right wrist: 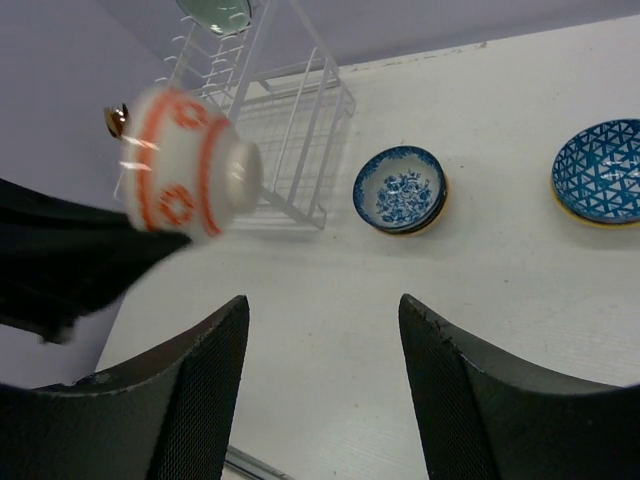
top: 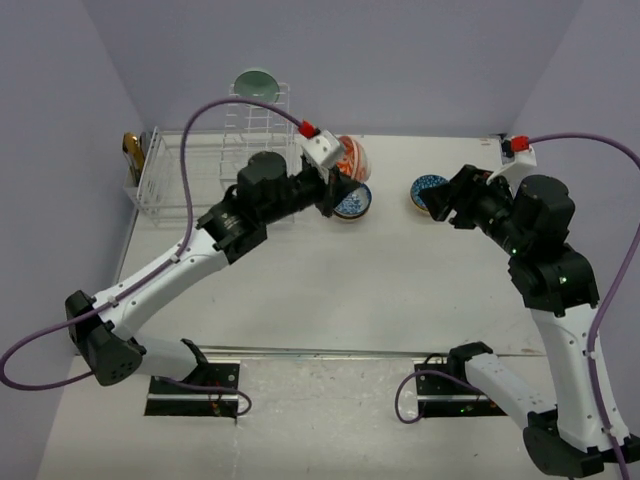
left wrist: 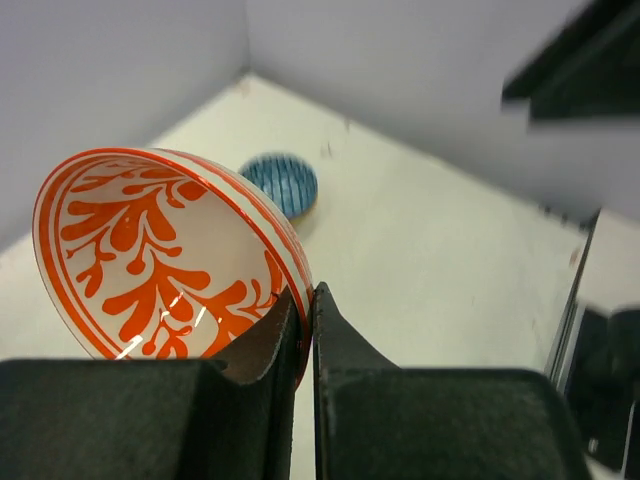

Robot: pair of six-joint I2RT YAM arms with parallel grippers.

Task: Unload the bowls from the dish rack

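My left gripper (top: 337, 180) is shut on the rim of an orange-and-white patterned bowl (left wrist: 160, 250), holding it tilted in the air just right of the dish rack (top: 200, 170). The same bowl (right wrist: 190, 175) looks blurred in the right wrist view. A green bowl (top: 258, 83) sits on top of the rack's tall slotted tower. A blue floral bowl (top: 352, 203) rests on the table below the held bowl. Further right lies a blue triangle-patterned bowl (top: 428, 190). My right gripper (right wrist: 325, 300) hovers open over bare table beside that bowl, with nothing between its fingers.
A small golden-brown object (top: 131, 150) stands at the rack's left end. Purple walls close in the table at the back and both sides. The left arm's purple cable (top: 215, 110) arcs over the rack. A blue bowl (left wrist: 283, 183) shows beyond the held bowl in the left wrist view.
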